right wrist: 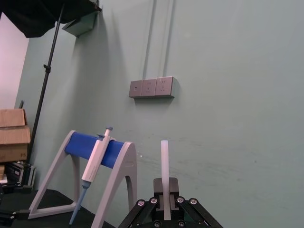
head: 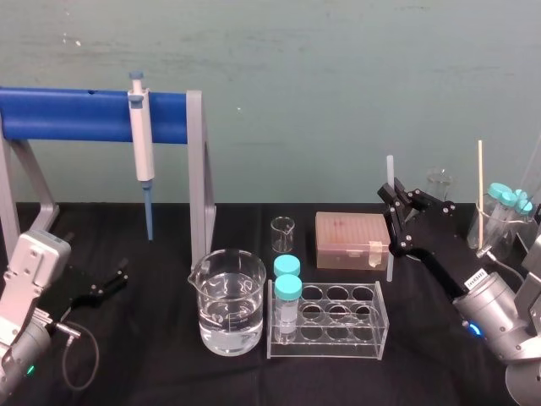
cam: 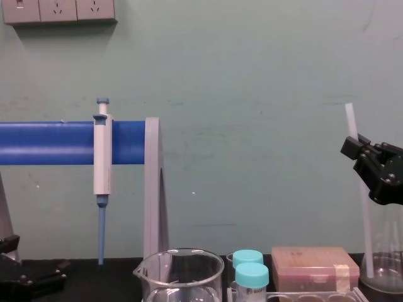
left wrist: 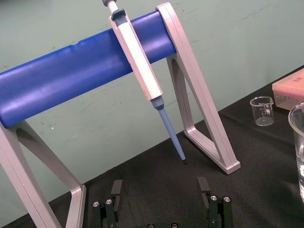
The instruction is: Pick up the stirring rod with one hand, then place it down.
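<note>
The right gripper (head: 394, 196) grips the upright stirring rod (head: 390, 254) near its top, and most of the rod extends below it. The left gripper (left wrist: 161, 190) rests well apart, fingers spread wide.

There is one thin, translucent white stirring rod (head: 390, 169), one white-and-blue pipette (head: 144, 139), one grey stand (head: 76, 116) with a blue bar, one large glass beaker (head: 228, 309) of clear liquid, one clear plastic tube rack (head: 338, 326), one tan lidded box (head: 351, 239) and one wooden stick (head: 480, 190). There is one small empty glass beaker (head: 283, 234) and one conical flask (head: 439, 182); two teal-capped tubes (head: 287, 292) stand in the rack, with more in a glass jar (head: 507, 228), too crowded to count. Black two-fingered grippers number two, the left gripper (head: 110, 283) and the right gripper (head: 396, 196).
</note>
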You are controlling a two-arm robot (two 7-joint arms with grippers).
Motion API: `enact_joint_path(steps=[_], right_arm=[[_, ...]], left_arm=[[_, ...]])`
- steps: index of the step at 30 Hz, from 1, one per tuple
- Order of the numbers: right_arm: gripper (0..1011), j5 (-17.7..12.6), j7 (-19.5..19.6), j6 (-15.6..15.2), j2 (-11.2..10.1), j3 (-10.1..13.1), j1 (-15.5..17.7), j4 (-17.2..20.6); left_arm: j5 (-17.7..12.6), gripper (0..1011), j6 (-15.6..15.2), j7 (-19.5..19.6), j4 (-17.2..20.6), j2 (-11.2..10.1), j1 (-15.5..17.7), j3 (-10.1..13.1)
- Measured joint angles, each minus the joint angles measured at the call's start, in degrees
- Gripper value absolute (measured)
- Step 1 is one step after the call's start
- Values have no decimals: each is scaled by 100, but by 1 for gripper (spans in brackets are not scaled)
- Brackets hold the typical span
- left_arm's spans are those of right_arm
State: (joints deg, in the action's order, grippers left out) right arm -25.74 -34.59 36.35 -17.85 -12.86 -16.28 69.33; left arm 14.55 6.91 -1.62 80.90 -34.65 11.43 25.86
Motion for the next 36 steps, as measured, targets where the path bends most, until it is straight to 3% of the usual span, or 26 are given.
enact_joint_path(steps=[16,36], right_arm=[[66,6,-7,0,2,6,0,0],[66,-124,-524,-134,-10,-53,202,232]], left_arm=[[0,1000,0,0,0,0,0,0],[0,1000,0,0,0,0,0,0]])
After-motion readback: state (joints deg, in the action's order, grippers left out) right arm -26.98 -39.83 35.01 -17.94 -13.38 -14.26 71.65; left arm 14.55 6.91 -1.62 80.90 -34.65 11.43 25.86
